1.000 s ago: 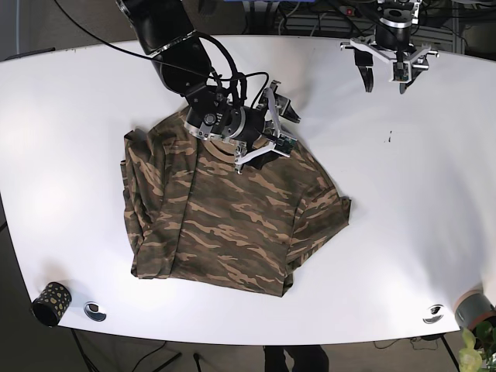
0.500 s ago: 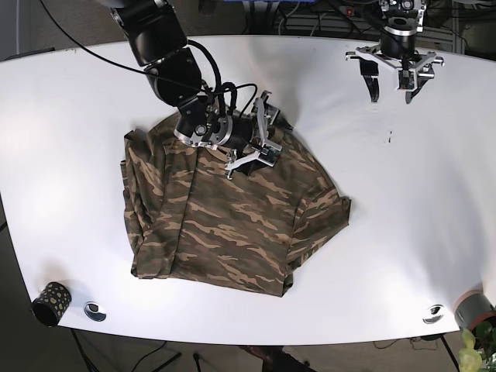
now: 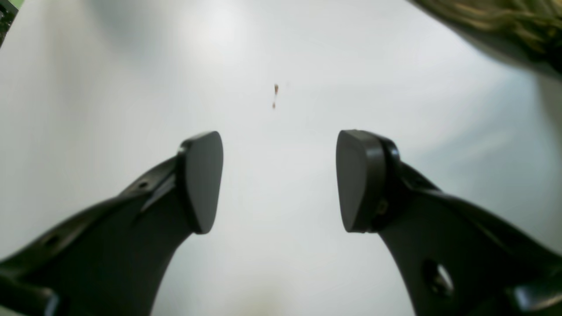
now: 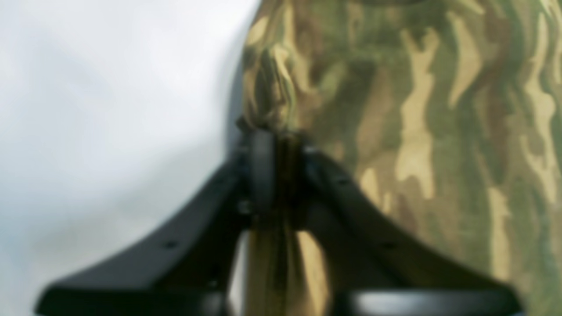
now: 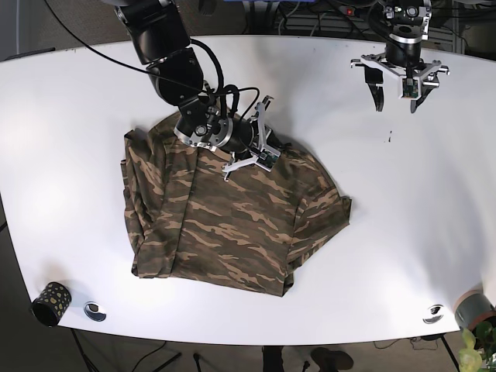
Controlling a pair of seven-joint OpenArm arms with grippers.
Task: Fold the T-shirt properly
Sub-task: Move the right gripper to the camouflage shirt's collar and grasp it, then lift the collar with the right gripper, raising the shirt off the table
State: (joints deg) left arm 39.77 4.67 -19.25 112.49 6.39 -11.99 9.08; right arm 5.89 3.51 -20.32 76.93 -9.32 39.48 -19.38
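The camouflage-patterned cotton T-shirt (image 5: 232,213) lay partly folded on the white oval table (image 5: 403,232), its nearer sleeve already turned in over the body, as the robot's right gripper (image 5: 257,147) pinched the garment near its collar end. Seen from the right wrist camera, the two black fingers were pressed together on a bunched ridge of the camouflage cloth (image 4: 281,145) at the shirt's edge, right where fabric met bare table, a hold that looked chosen to lift the top hem and carry it over for the next fold. The left gripper (image 5: 401,77) hung well apart from the shirt, toward the far corner of the table, its dark pads (image 3: 204,180) spread wide over empty tabletop with nothing between them; it appeared to be kept clear so the working arm had room. The shirt's long axis ran from the collar, on the far side of the table beneath the right gripper, down to the hem at the table's near side, tilted slightly. A small gold-speckled black cup (image 5: 51,302) stood at the table's near edge, well away from the shirt's hem.
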